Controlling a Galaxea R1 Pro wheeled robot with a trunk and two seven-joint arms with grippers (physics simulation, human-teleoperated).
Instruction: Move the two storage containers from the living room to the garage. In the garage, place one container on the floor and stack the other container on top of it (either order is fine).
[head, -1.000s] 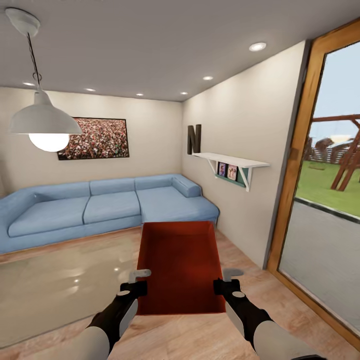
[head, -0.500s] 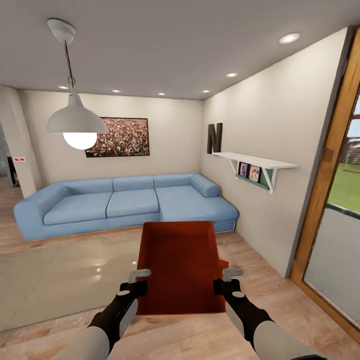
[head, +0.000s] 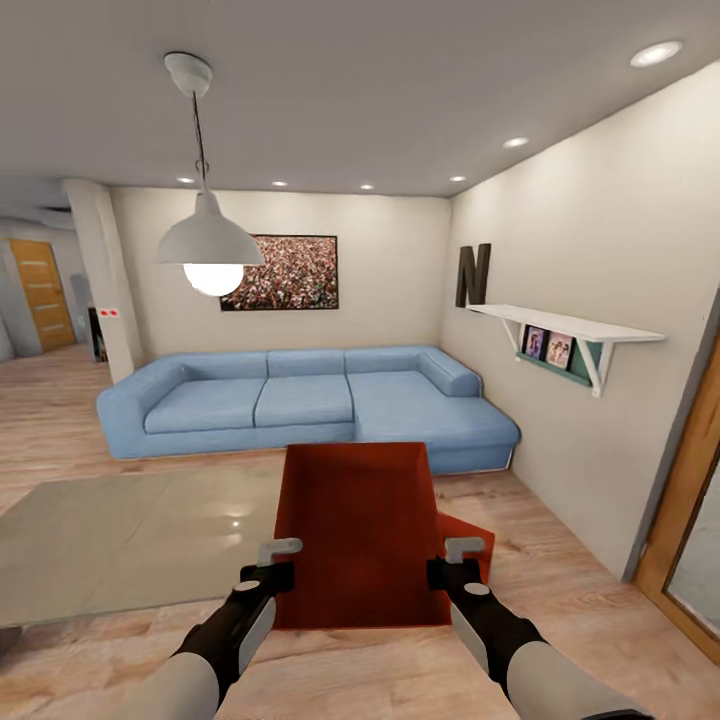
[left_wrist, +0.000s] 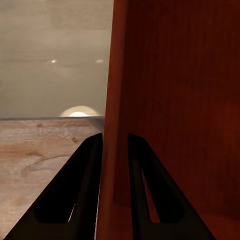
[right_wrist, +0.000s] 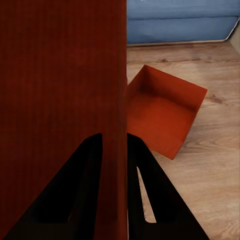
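Observation:
I am in the living room. One orange-red storage container (head: 360, 530) hangs in front of me over the wood plank floor, held by its two side walls. My left gripper (head: 275, 567) is shut on its left wall (left_wrist: 116, 75), one finger on each side. My right gripper (head: 450, 567) is shut on its right wall (right_wrist: 120, 75) the same way. The second storage container (head: 472, 545) lies on the plank floor just right of and below the held one, seen lidless and empty in the right wrist view (right_wrist: 162, 107). The garage is out of view.
A blue corner sofa (head: 300, 400) stands ahead against the back wall, with a pale coffee table (head: 130, 530) in front of it at left. A pendant lamp (head: 210, 245) hangs high at left. White shelf (head: 570, 325) and wood door frame (head: 690, 520) line the right wall. An orange door (head: 40, 295) shows far left.
The whole view has swung left, so the camera turned. The second container has come into sight beside the held one. Both grippers keep the same hold.

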